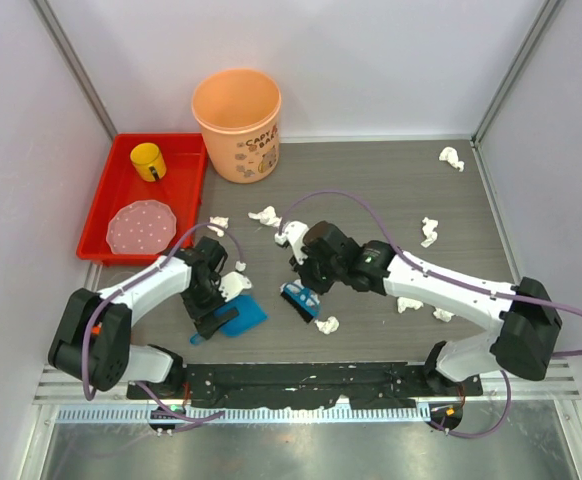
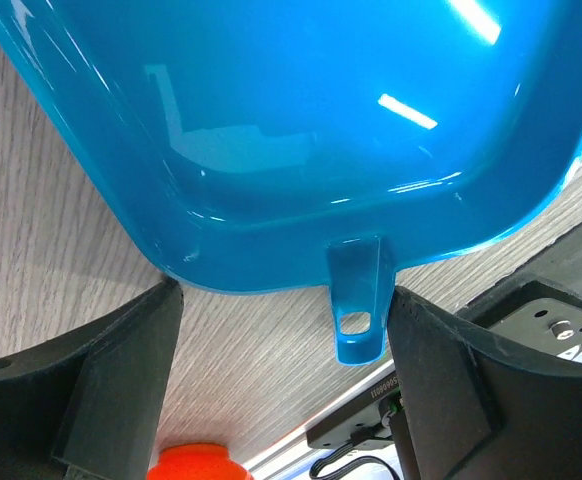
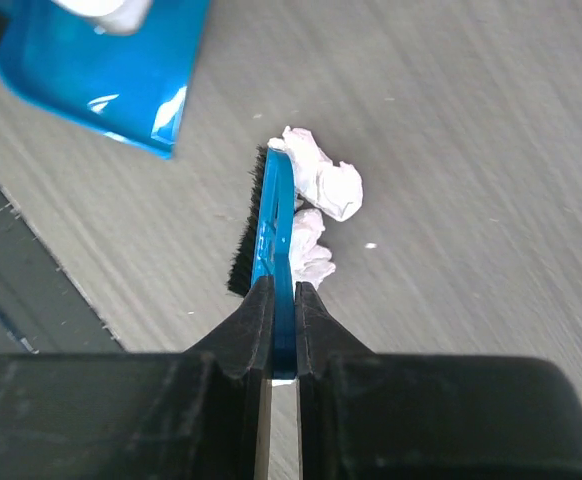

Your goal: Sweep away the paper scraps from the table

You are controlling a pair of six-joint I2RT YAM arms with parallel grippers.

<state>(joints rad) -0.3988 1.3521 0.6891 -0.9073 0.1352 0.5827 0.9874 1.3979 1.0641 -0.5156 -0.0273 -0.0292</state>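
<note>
The blue dustpan (image 1: 243, 316) lies on the dark table (image 1: 371, 190), in front of the left arm. My left gripper (image 1: 211, 322) is open at its near end. In the left wrist view the dustpan's handle tab (image 2: 357, 322) sits between the wide-apart fingers (image 2: 426, 350), not clamped. My right gripper (image 1: 302, 286) is shut on a blue brush (image 1: 299, 301), bristles facing the dustpan. Two white paper scraps (image 3: 327, 181) lie against the brush (image 3: 272, 215). More scraps are scattered about: one at the far right corner (image 1: 451, 157), one at mid right (image 1: 430, 230), one near the bucket (image 1: 264, 215).
A red tray (image 1: 96, 222) at the left holds a yellow cup (image 1: 148, 160) and a pink plate (image 1: 141, 228). An orange bucket (image 1: 238, 122) stands at the back. Pale walls enclose the table. A black base rail (image 1: 301, 380) runs along the near edge.
</note>
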